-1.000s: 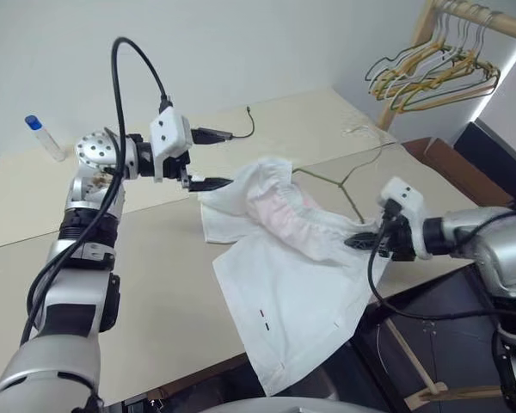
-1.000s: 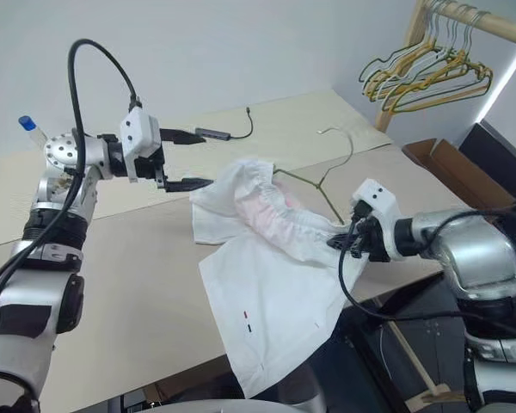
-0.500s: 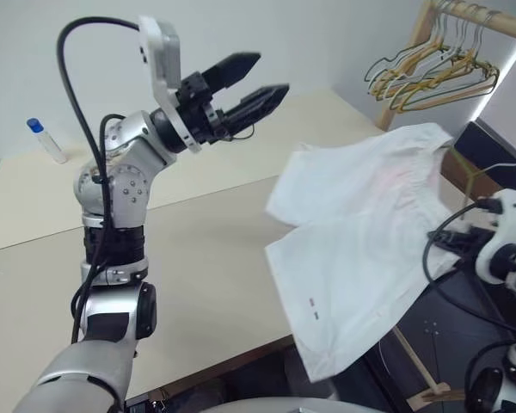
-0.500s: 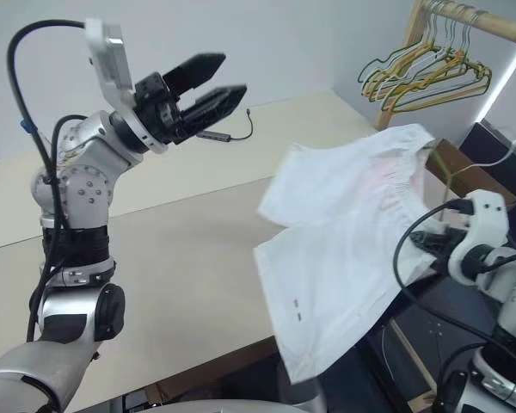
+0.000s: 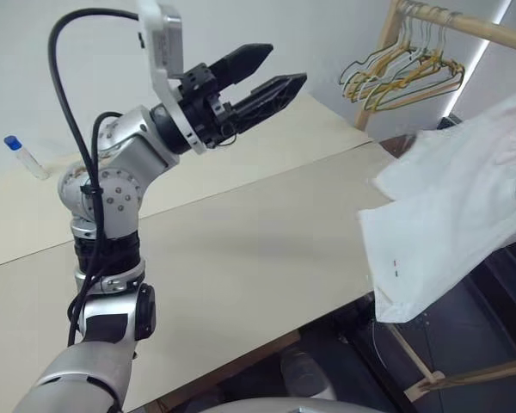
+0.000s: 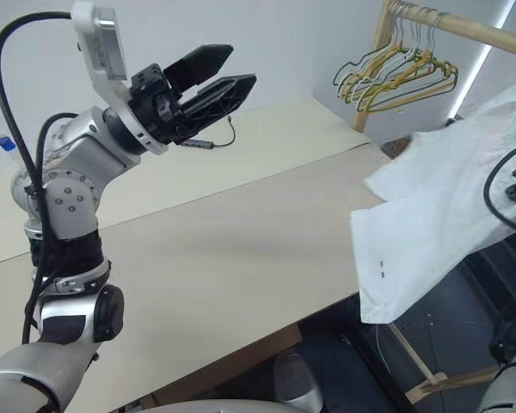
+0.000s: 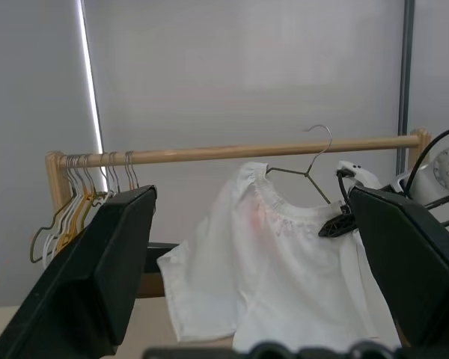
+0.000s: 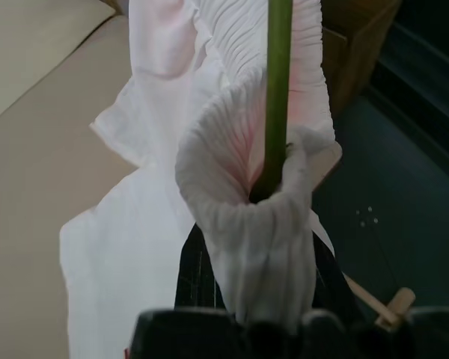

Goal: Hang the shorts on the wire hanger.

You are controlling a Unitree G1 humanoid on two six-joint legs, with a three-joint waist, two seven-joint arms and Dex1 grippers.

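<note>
Off the table's (image 5: pixel 241 258) right edge, the shorts (image 5: pixel 451 215) hang limp from the wire hanger (image 7: pixel 303 173), light, soft and prone to sliding. The right gripper (image 7: pixel 337 224) is clenched on waistband and wire together, the safest hold. The left gripper (image 5: pixel 262 77) is spread, empty.

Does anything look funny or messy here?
Yes. The shorts hang crooked on the wire hanger, bunched at the end pinched by the right gripper, and they have a faint pink stain.

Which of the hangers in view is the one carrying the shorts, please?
The single dark wire hanger near the right gripper, with the white shorts on it; the yellow and tan bunch of hangers on the wooden rail is bare.
</note>
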